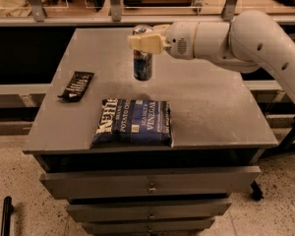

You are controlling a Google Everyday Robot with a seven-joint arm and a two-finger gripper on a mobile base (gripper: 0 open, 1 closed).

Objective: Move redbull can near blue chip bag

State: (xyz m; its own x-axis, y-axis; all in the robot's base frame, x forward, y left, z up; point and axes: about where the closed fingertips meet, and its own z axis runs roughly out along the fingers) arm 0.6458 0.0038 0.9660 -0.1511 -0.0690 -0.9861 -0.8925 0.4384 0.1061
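Note:
The redbull can is slim, blue and silver, upright, held just above the grey table top near its middle. My gripper comes in from the right on a white arm and is shut on the can's upper part. The blue chip bag lies flat at the front of the table, navy with white lettering, a short way in front of the can and apart from it.
A narrow black packet lies at the table's left side. Drawers sit under the table top. A shelf with metal posts runs behind the table. The white arm spans the table's right back part.

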